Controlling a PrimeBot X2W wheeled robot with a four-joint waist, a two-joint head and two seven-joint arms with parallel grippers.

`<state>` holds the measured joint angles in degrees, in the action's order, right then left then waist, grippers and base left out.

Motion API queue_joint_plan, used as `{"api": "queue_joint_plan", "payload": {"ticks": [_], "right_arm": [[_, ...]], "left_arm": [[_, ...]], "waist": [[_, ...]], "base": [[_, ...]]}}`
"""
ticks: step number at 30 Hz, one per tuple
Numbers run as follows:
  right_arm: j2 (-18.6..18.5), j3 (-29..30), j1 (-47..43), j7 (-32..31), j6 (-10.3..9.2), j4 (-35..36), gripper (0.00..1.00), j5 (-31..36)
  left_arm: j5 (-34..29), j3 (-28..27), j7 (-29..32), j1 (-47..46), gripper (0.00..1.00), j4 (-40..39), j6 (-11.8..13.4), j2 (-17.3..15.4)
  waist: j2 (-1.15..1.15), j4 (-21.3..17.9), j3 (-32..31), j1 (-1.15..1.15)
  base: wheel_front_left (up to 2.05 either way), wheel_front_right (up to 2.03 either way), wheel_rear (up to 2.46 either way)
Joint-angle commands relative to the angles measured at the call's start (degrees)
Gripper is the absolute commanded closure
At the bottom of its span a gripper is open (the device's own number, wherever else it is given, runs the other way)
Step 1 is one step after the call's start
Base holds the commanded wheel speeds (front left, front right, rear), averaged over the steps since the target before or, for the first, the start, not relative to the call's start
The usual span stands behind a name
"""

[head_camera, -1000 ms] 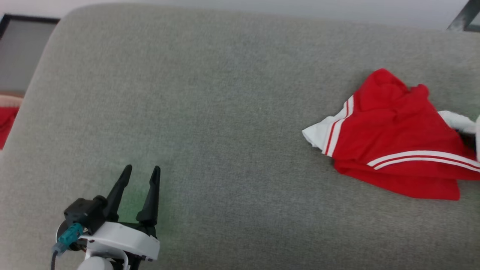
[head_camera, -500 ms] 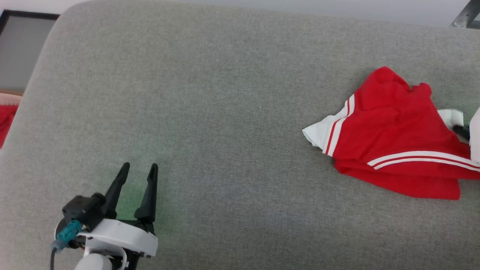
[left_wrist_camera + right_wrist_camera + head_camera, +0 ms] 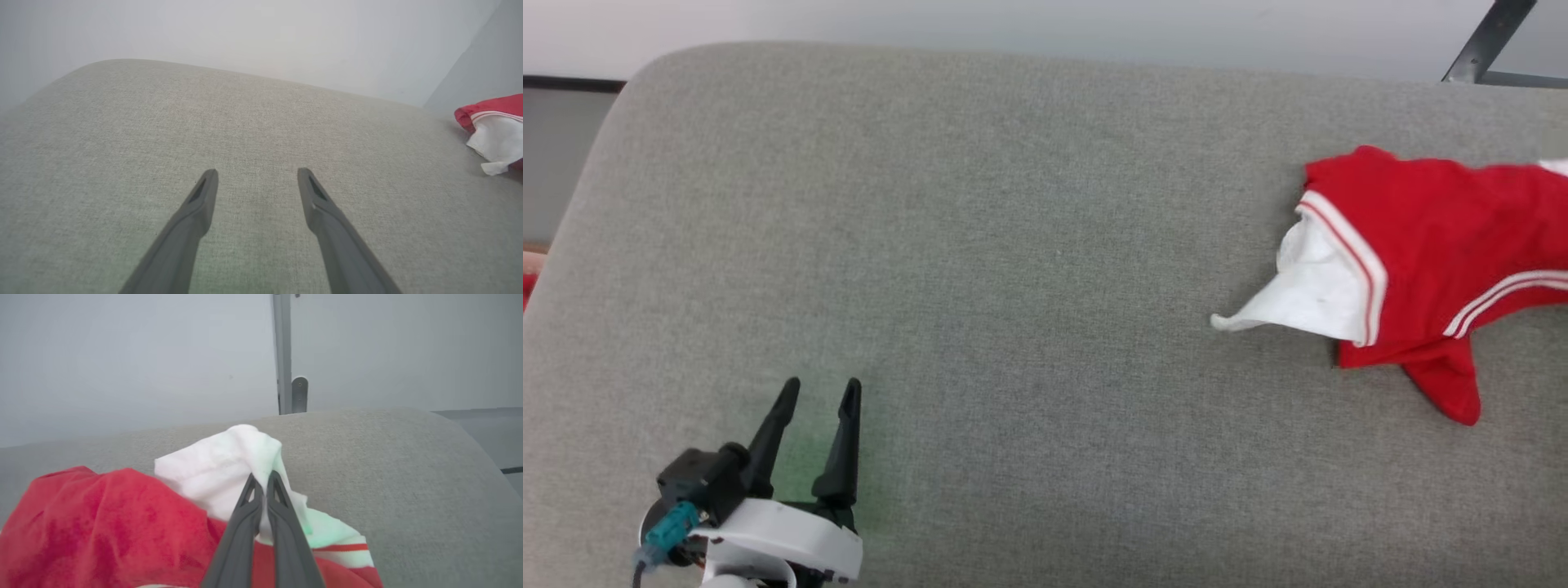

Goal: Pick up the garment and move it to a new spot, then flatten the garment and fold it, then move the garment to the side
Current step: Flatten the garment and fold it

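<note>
Garment (image 3: 1429, 237) newly raised in clenched claw (image 3: 261, 478)

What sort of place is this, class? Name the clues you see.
Likely an indoor lab or test room: a wide grey cushion, a bare pale wall, a metal post behind it.

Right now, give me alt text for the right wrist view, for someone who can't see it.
The right gripper is shut on the white end of the red garment, which lies bunched on a grey cushion. A pale wall and a metal post stand behind.
</note>
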<state>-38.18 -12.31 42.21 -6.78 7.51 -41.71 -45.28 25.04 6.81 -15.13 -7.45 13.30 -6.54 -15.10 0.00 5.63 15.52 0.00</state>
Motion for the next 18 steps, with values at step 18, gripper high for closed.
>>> {"api": "queue_joint_plan", "payload": {"ticks": [18], "right_arm": [[13.99, 31.09, -21.10, 11.83, -0.04, 2.49, 1.00, -0.23]], "left_arm": [[-1.00, -1.47, -0.01, 0.68, 0.00, 0.31, -0.75, 0.79]], "waist": [[0.00, -3.04, -0.89, 0.00]], "base": [[0.00, 0.00, 0.00]]}}
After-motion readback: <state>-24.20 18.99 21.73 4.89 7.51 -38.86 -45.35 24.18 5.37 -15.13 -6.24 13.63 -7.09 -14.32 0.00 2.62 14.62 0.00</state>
